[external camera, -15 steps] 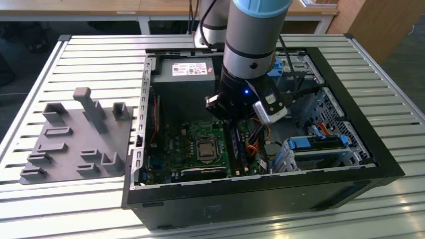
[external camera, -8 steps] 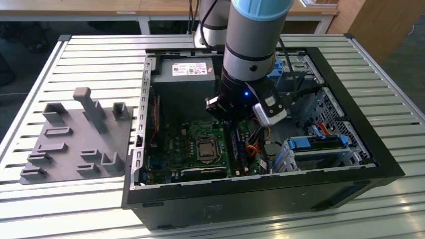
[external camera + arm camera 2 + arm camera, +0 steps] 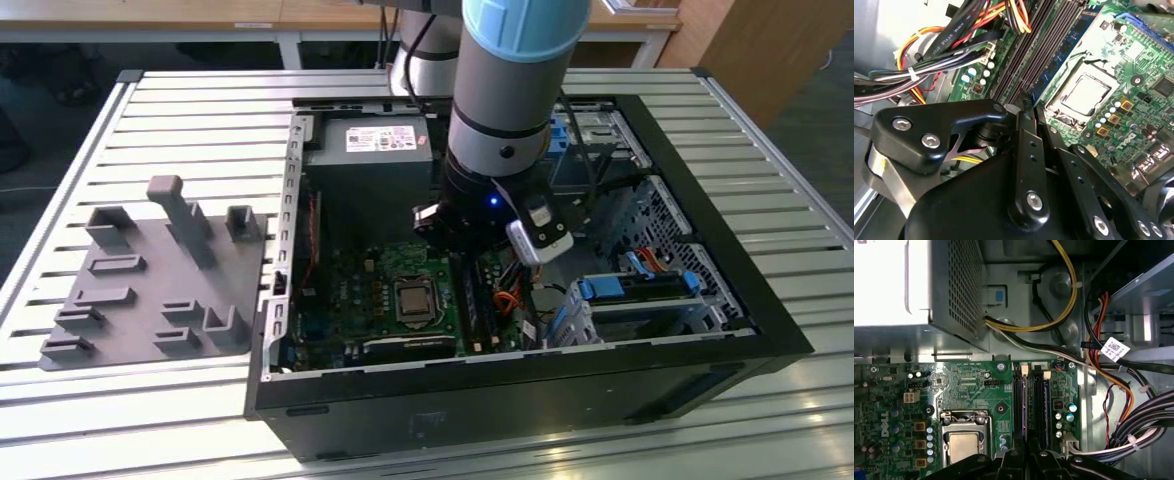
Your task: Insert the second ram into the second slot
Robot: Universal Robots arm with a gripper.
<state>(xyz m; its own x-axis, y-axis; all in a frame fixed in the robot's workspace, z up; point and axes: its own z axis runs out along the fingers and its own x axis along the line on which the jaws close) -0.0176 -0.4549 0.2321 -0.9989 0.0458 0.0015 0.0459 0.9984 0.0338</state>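
My gripper (image 3: pixel 467 262) hangs low inside the open computer case (image 3: pixel 534 372), over the memory slots beside the processor socket (image 3: pixel 414 298). In the first wrist view two thin blue strips stand in the slots. The second ram (image 3: pixel 1024 405) runs straight under my gripper (image 3: pixel 1027 454); the other strip (image 3: pixel 1045 405) sits two slots over, towards the cables. In the second wrist view the black fingers meet at my gripper (image 3: pixel 1024 102), right at the end of the second ram (image 3: pixel 1056 67). The fingers look shut, and their tips hide the spot where they meet the strip.
A power supply (image 3: pixel 374 150) sits in the case's far left corner. Cable bundles (image 3: pixel 1104 390) run close beside the slots. Blue drive brackets (image 3: pixel 641 285) sit at the exterior view's right. A grey fixture plate (image 3: pixel 147 270) with upright posts lies on the slatted table, left of the case.
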